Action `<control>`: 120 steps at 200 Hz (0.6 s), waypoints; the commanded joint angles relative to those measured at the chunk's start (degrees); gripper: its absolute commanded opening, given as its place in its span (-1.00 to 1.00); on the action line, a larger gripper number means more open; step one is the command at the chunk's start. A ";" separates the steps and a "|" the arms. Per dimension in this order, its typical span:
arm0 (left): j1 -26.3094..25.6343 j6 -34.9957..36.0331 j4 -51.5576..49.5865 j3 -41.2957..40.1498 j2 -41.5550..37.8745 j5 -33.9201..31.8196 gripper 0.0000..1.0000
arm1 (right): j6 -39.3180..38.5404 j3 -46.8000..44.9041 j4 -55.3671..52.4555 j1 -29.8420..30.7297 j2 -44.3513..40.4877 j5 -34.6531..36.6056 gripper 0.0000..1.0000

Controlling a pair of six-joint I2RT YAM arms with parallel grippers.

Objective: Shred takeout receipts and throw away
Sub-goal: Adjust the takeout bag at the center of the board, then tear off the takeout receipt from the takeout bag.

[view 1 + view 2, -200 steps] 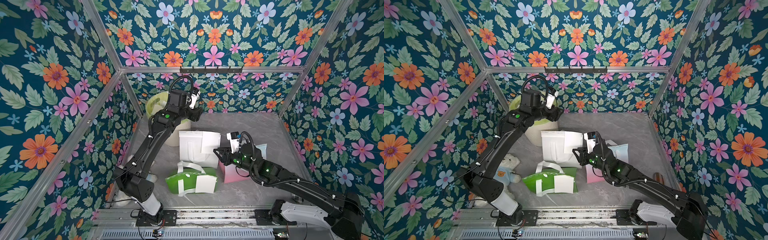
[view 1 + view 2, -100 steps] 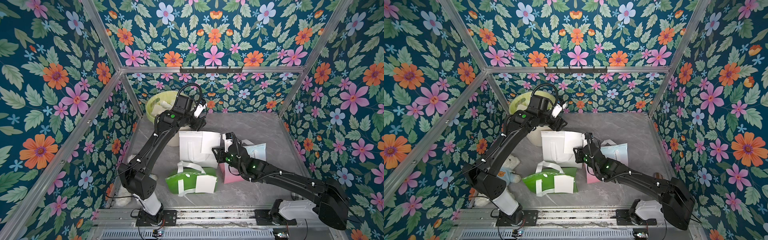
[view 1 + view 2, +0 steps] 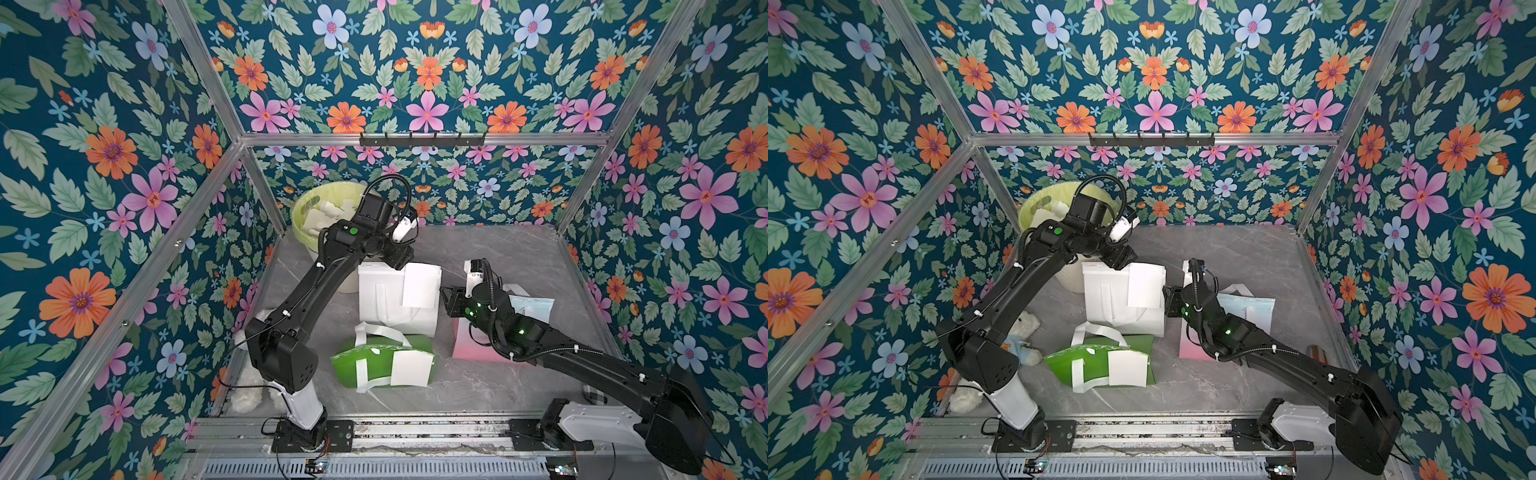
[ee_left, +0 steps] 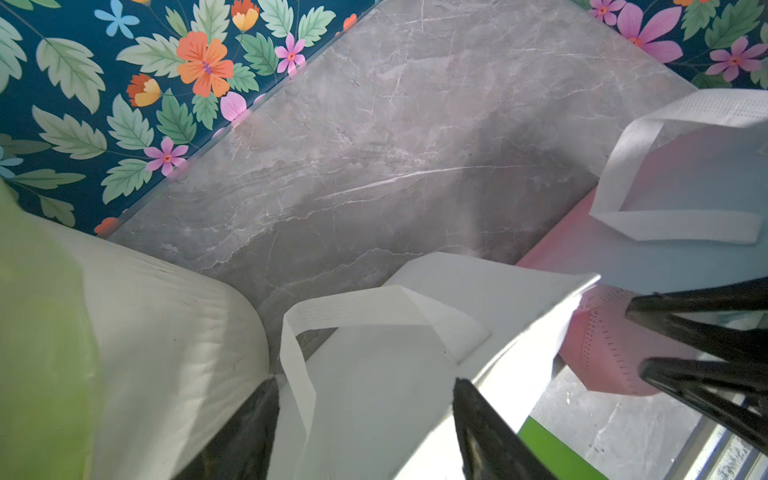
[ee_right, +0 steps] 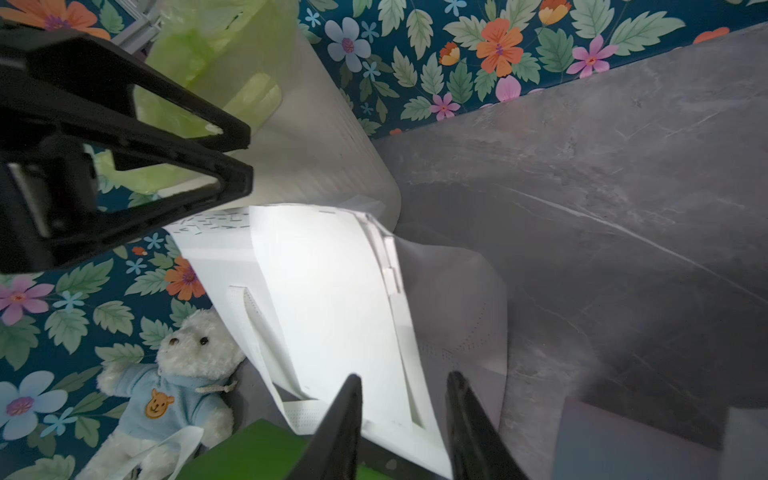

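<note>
One takeout receipt [image 3: 419,284] [image 3: 1144,284], a blank white sheet, lies on the white tote bag [image 3: 380,299]. Another receipt [image 3: 409,368] lies on the green bag [image 3: 353,361]. My left gripper [image 3: 399,259] [image 4: 363,386] is open over the white bag's far corner by the bin, with the bag's face and a strap between its fingers. My right gripper [image 3: 446,297] [image 5: 403,376] is open at the near-right edge of the first receipt [image 5: 332,299], and its jaws are just short of that edge.
A lined bin [image 3: 320,216] holding white paper scraps stands at the back left, against the white bag. A pink bag [image 3: 478,345] lies under my right arm. A teddy bear [image 3: 1025,328] sits by the left wall.
My left gripper came down from over the bin to the white bag's far corner. The right gripper moved farther back and slightly right, and its jaws are as wide as before.
</note>
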 commanded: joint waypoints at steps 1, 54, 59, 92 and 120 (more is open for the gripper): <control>-0.19 0.78 -1.14 -0.46 -0.87 -2.31 0.39 | -0.04 1.32 -1.09 0.45 -1.23 -4.74 -0.23; -0.19 -1.37 -1.08 -4.27 -1.77 -6.23 0.28 | 6.08 2.71 -0.84 6.19 1.21 -5.94 -0.17; -0.19 -1.49 -0.95 -4.57 -1.87 -6.63 0.27 | 6.91 2.54 -1.00 6.19 1.78 -5.69 -0.16; -0.19 -2.11 0.87 -6.90 -3.43 -6.88 0.23 | 10.11 0.31 0.44 6.13 3.21 -3.06 -0.15; -0.19 -2.20 1.94 -8.03 -4.72 -6.92 0.21 | 12.10 -0.78 0.90 5.71 3.67 -0.95 -0.07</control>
